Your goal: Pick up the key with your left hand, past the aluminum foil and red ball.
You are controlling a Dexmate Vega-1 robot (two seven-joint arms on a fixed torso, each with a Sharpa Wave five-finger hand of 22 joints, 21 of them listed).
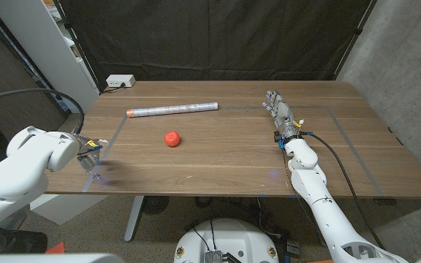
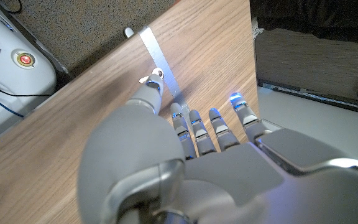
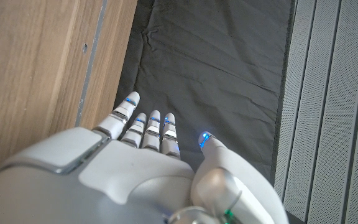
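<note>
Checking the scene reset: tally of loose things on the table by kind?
Foil roll: 1
Red ball: 1
White box at the far edge: 1
Total: 3. I can't make out a key.

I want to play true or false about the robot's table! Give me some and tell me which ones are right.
1. The ball is red. True.
2. The ball touches the foil. False: there is bare table between them, and the ball lies nearer the robot.
3. The foil stands upright. False: the roll lies on its side.
4. The right robot hand holds the ball. False: it holds nothing, its fingers are stretched out, and the ball lies apart from it on the table.
5. The left robot hand is at the table's left edge. True.
</note>
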